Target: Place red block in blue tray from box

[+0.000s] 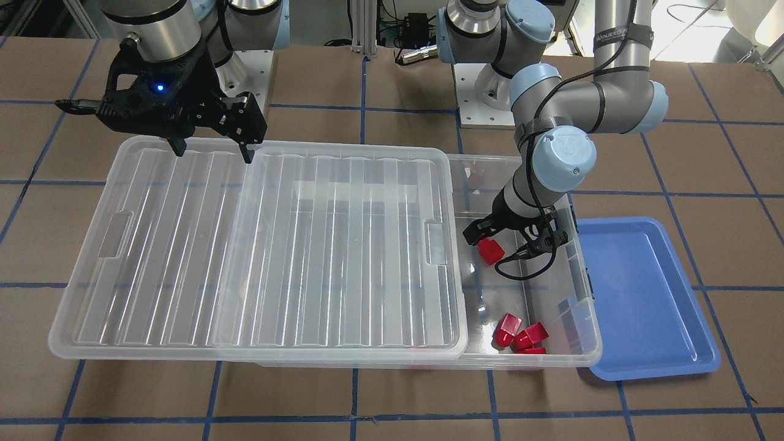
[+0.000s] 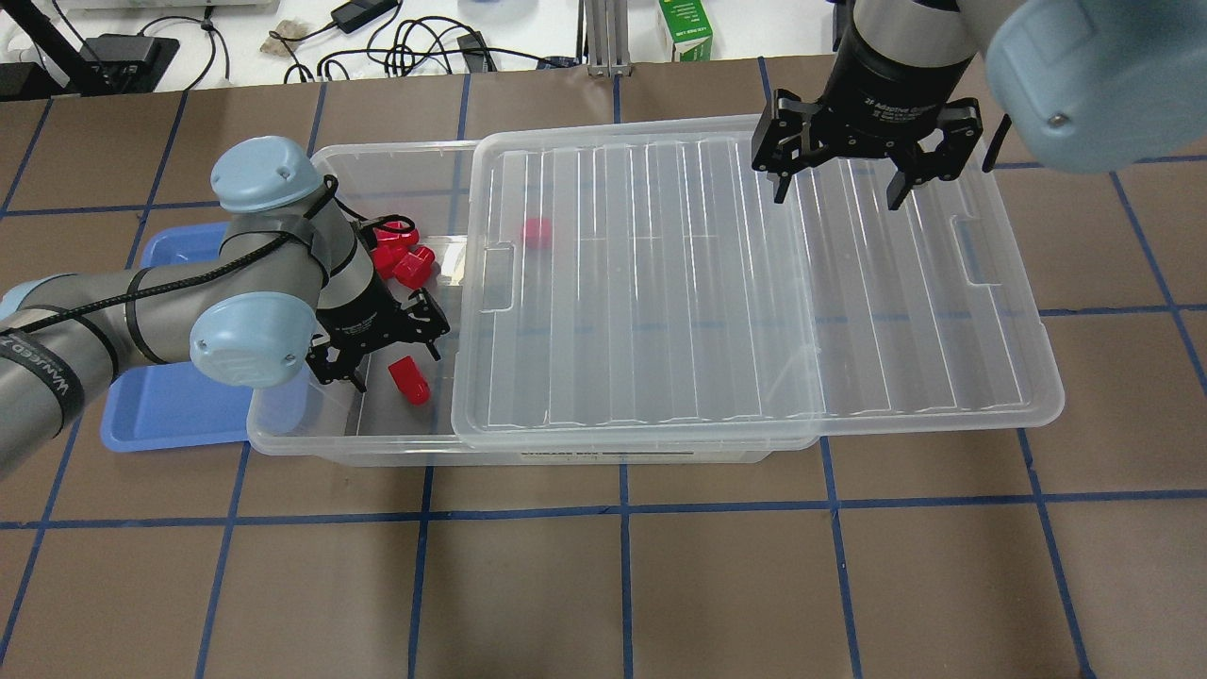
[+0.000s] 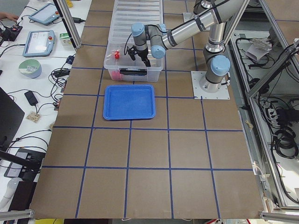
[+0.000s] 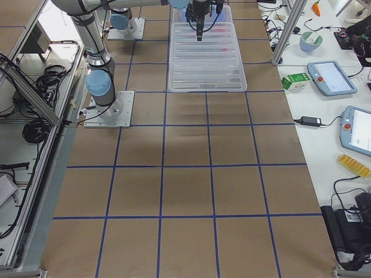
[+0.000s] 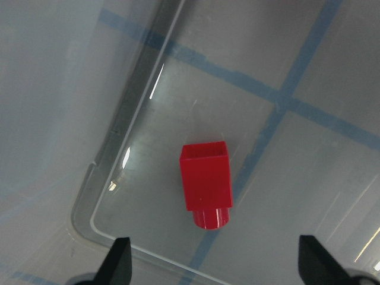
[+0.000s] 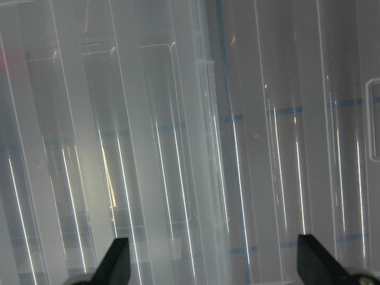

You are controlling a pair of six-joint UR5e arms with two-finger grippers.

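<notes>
The box (image 2: 396, 148) is a clear bin whose ribbed lid (image 2: 754, 283) is slid toward the robot's right, leaving the left end uncovered. A red block (image 2: 408, 380) lies on its side on the box floor, also showing in the front view (image 1: 490, 251) and the left wrist view (image 5: 205, 187). My left gripper (image 2: 382, 356) is open inside the box, just above this block, with its fingers either side of it (image 5: 217, 264). My right gripper (image 2: 837, 189) is open and empty above the lid (image 1: 213, 153). The blue tray (image 2: 160, 405) lies beside the box's left end.
A cluster of more red blocks (image 2: 401, 255) lies in the far corner of the uncovered part (image 1: 520, 334). Another red block (image 2: 536, 232) shows through the lid. The blue tray (image 1: 643, 294) holds nothing. Box walls surround the left gripper.
</notes>
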